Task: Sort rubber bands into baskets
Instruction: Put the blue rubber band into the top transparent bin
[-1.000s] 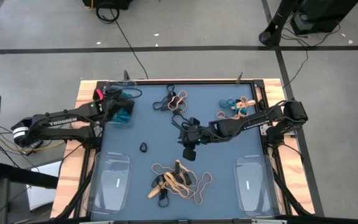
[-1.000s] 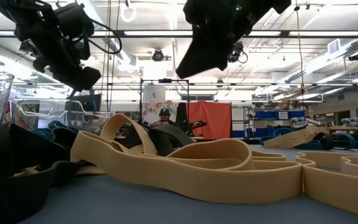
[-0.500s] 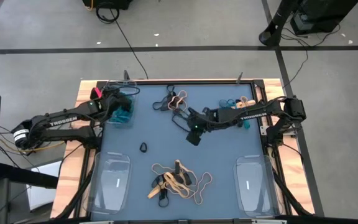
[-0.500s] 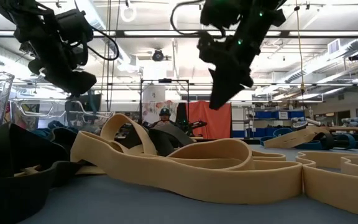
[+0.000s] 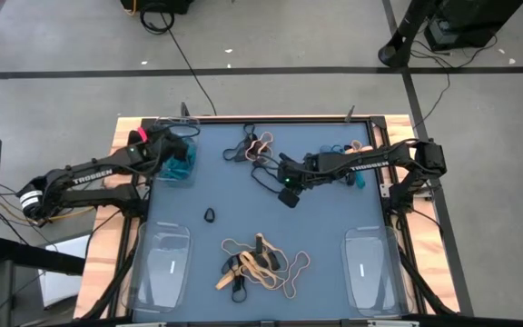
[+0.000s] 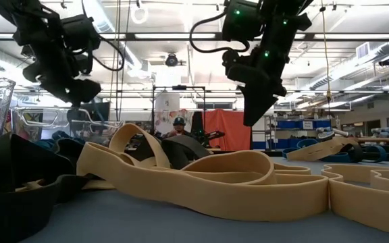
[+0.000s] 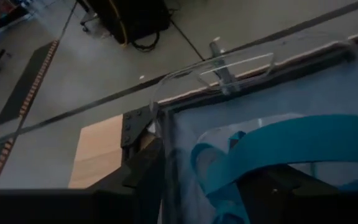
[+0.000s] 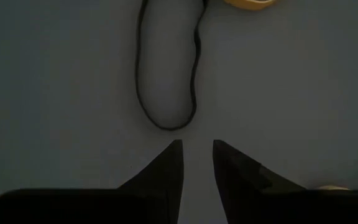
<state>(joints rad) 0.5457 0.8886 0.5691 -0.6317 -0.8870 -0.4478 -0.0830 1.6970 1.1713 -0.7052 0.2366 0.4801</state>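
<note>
We judge the sorting well short of done. Only the far-left basket (image 5: 176,162) holds anything: teal bands (image 5: 181,167). The two near baskets (image 5: 163,263) look bare. The far right has no basket, only teal and tan bands on the table, partly hidden under our right arm.

Also left on the table (image 5: 334,218) are the tangle of tan and black bands (image 5: 260,263) at the near edge, a mixed clump (image 5: 254,147) at the far edge, and a lone black band (image 5: 209,216) between them.

Our left gripper (image 5: 160,147) hangs over the teal basket; its fingers stand partly open. Our right gripper (image 8: 196,163) hovers just before a thin black loop (image 8: 166,74), fingers slightly parted and holding nothing.

The middle of the table lies open for moving. The basket walls and the wooden frame (image 5: 116,150) crowd the corners.
</note>
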